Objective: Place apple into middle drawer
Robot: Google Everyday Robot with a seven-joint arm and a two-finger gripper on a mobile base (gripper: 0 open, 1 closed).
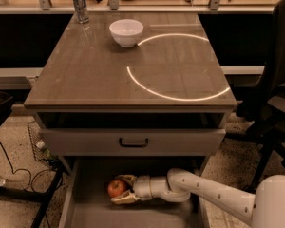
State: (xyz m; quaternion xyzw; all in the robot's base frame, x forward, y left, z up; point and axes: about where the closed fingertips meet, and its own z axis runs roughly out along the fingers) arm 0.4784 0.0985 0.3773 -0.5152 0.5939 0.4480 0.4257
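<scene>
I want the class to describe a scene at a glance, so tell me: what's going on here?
The robot's arm reaches from the right into the pulled-out middle drawer, the lowest one in view. Its gripper sits low inside it, fingers opening around the apple, one above and one below in this view. Whether the apple touches the drawer floor cannot be told. A white bowl and a glass stand on the cabinet top.

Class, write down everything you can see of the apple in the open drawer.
The apple is round, red-orange and smooth-skinned, with a paler highlight on top. It sits low inside the open middle drawer, left of centre. The pincer reaches in from the right and is opening around it, one finger above, one below.
</scene>
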